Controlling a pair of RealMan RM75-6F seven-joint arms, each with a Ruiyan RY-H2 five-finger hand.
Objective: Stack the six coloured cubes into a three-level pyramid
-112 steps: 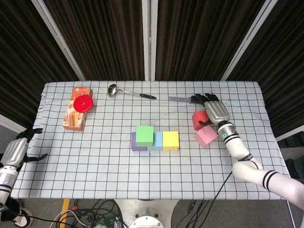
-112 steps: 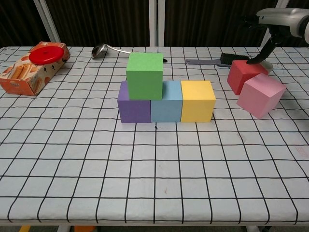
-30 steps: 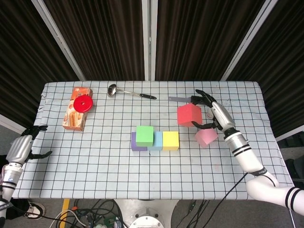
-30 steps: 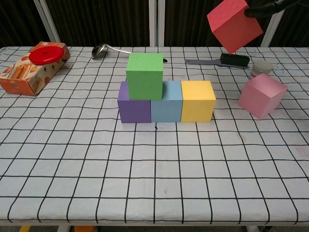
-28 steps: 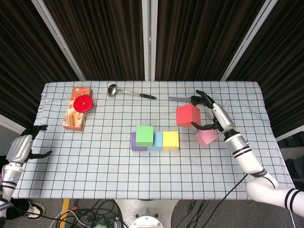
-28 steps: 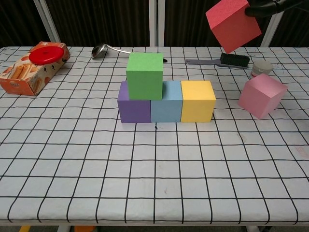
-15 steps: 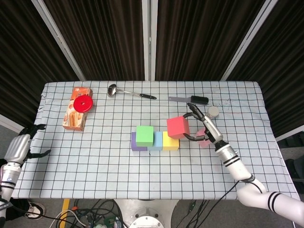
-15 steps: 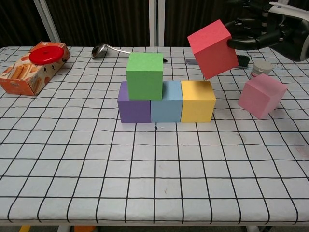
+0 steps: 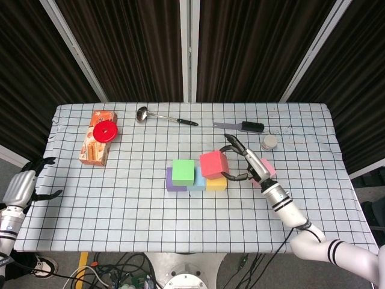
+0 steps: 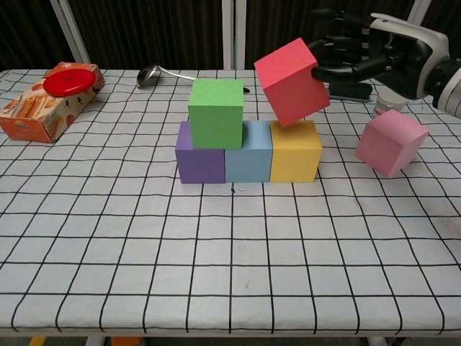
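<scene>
right robot hand (image 10: 374, 58) still clutching red cube (image 10: 291, 81), now tilted above yellow cube (image 10: 294, 150)

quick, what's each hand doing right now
Left hand: open, holding nothing, off the table's left edge.
Right hand: holding the red cube, tilted.

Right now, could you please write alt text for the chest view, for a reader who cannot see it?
The right hand holds a tilted red cube above the yellow cube, which ends a row with the blue cube and purple cube. A green cube sits on that row, and a pink cube lies apart on the checked table.
</scene>
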